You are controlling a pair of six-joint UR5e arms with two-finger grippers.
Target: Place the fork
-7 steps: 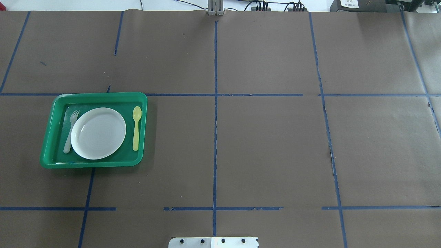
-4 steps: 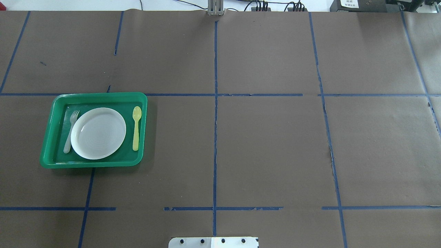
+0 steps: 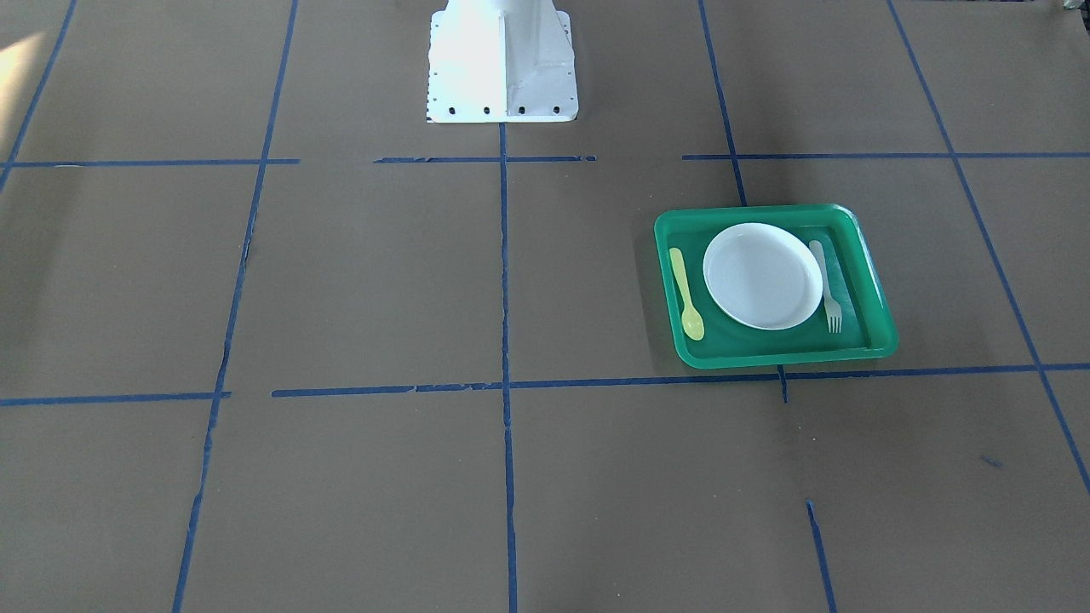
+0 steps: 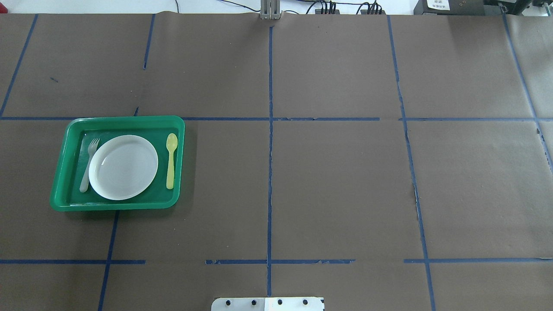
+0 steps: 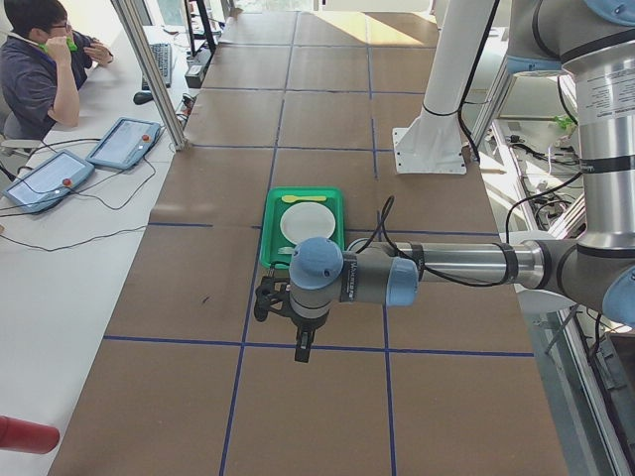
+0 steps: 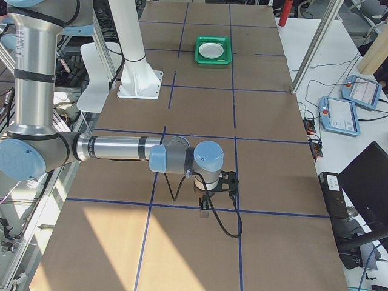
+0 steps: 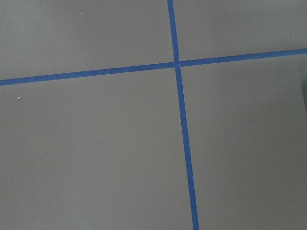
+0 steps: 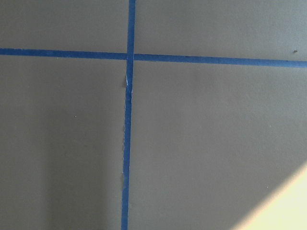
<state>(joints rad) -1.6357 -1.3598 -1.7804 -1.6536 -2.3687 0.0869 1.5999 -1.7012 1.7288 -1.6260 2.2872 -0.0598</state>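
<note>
Though caught only by the two end cameras, pointing straight down over bare counter (image 4: 337,181): left gripper (image 5: 301,349) on the camera's side of the green tray (image 5: 270,238) in the left end view, right gripper (image 6: 205,209) well apart from that tray, toward the counter's other end. Fingers of both, released or clenched: cannot tell from these angles. From each wrist camera, only brown paper and a crossing of blue tape (image 7: 180,64). Fork (image 4: 88,166) flat on the tray floor, on the robot's left half of the counter, lying along the left side of the white plate (image 4: 123,167) as seen from overhead, tines toward the far rim, handle toward the robot, tight against the plate's edge; touching or not, cannot tell. Plate about midway across the tray. On its other side, yellow spoon (image 4: 171,162), roughly parallel to the fork, bowl end far, apart from the plate. Far rim of the tray just beside a tape line. White base (image 3: 502,77) of the robot at the middle of the counter's near edge. Beyond the counter in the left end view, seated person (image 5: 40,69) at a white desk (image 5: 60,258) with two tablets (image 5: 124,142).
</note>
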